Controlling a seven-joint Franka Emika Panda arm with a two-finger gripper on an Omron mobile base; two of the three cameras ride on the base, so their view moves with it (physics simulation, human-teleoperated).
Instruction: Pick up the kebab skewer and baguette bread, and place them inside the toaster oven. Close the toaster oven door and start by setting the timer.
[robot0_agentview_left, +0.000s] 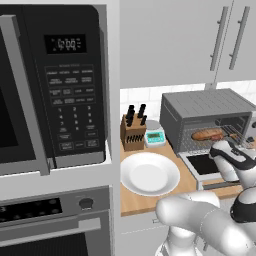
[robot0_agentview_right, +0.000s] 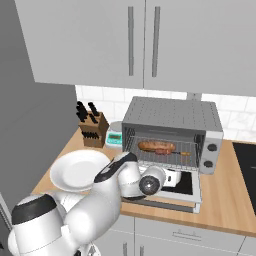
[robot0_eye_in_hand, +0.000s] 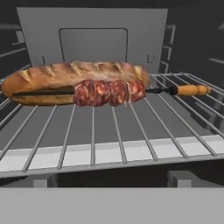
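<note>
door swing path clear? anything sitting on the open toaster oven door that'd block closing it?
The robot's own arm hangs over the open toaster oven door, so it blocks the swing. Baguette bread and kebab skewer lie fully on the wire rack, behind the door line.

In the left base view the toaster oven runs off the right edge, so its control panel is cut away, and the arm covers part of the dropped toaster oven door. From the right base view the arm hides the near left of that door and the gripper's fingers, so their spread cannot be told. In the hand view the kebab skewer lies across the near side of the baguette bread, hiding part of its crust, and the microwave is out of view.
</note>
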